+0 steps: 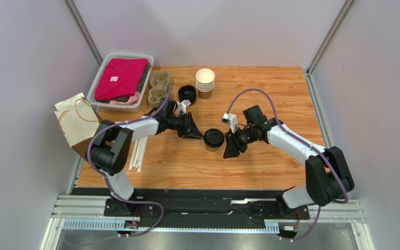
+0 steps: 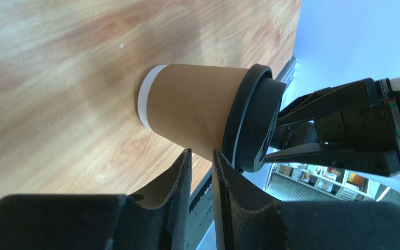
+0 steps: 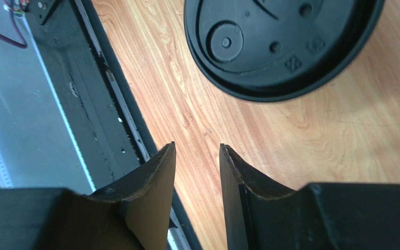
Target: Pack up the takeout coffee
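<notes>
Centre frame, the coffee cup (image 1: 213, 139) looks light and crushable; I'd grip its paper wall below the lid (image 3: 283, 41). Left gripper (image 2: 201, 152) and right gripper (image 3: 197, 146) stand slightly spread, empty.

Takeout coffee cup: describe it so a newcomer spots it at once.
Start at the orange-brown wooden table and look at its centre. There stands a small brown kraft paper cup with a round black plastic lid, alone. Unlike the stack of lidless white-rimmed paper cups and the pile of loose black lids farther back, it is a single cup wearing its lid.
</notes>
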### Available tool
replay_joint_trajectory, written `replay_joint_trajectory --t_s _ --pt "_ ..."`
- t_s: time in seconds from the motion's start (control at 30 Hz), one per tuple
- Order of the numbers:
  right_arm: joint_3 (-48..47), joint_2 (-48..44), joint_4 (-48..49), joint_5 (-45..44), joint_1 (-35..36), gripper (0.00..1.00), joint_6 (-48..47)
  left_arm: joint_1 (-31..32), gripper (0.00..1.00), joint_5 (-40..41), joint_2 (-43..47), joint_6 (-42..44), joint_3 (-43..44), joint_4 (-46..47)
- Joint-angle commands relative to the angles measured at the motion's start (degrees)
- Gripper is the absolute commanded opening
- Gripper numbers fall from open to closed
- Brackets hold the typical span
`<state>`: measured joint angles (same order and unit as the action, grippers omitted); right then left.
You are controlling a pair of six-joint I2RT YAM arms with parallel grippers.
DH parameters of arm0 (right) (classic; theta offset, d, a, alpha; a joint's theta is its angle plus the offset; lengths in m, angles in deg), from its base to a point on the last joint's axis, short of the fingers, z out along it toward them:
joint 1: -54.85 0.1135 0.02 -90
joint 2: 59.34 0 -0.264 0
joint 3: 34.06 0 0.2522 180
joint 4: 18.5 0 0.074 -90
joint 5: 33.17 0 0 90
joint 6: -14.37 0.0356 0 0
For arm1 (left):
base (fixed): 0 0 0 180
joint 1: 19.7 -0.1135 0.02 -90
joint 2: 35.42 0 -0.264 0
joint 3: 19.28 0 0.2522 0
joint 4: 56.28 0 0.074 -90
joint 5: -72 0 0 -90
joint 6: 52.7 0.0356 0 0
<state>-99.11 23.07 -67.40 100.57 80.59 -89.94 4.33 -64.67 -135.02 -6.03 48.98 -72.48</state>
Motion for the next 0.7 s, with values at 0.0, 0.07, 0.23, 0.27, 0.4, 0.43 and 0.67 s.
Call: replay_joint_trajectory --t_s 0.0,0.07,0.23,0.27,0.4,0.43,0.67 --pt "1.19 -1.55 3.06 -1.03 0.02 0.4 -5.2 1.01 0.28 -1.31 -3.15 -3.16 2.71 7.97" --pt "1.63 -1.64 3.84 -1.29 0.01 0.41 -5.64 1.8 0.28 -1.57 -4.99 -3.95 4.21 9.9" --pt "0.75 -0.41 5.43 -0.6 -0.07 0.41 -5.73 1.81 0.31 -1.31 -7.55 -3.0 7.54 9.65" --pt "0.14 0.2 6.04 -0.51 0.1 0.41 -5.73 1.37 0.33 -1.05 -7.46 -2.64 7.81 9.21" --pt "-0.65 1.7 9.11 -0.24 0.89 0.41 -3.72 -1.0 0.49 -1.31 -6.58 -1.41 7.73 6.41" --pt "-0.74 2.05 9.9 -0.33 1.24 0.42 -3.28 -1.96 0.52 -1.31 -6.41 -0.62 7.38 5.78" --pt "-3.82 5.91 13.59 -0.59 4.76 0.42 0.41 -5.31 0.61 -1.49 -2.37 3.07 5.09 2.53"
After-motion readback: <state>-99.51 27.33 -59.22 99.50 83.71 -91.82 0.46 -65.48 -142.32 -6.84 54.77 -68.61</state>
